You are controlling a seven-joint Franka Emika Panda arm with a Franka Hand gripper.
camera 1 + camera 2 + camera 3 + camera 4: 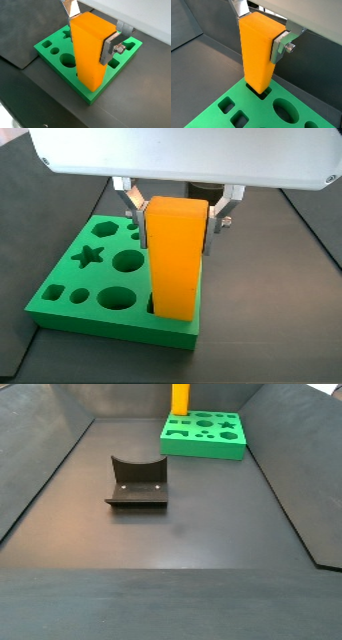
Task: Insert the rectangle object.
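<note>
The dark counter is the largest thing in sight, and every place below is given relative to the green board, which lies at its far end in a side view. The fixture stands well apart from the board, toward the counter's middle.

The board has cut-out holes: a star, rounds and small squares on the side away from the block.

The rectangle object stands upright at one edge of the board, its long axis vertical. Its lower end appears to hover just above a rectangular slot; a dark gap shows around its base in a wrist view, so I judge it not yet inserted.

The claw is directly above the board, pinching the block's upper part between its silver fingers. The block hangs straight below the claw, in line with the slot. The coming move likely needs only a straight push down along that axis, keeping the block from tilting.

The block is plain orange, smooth-faced, with crisp edges and no marks.
</note>
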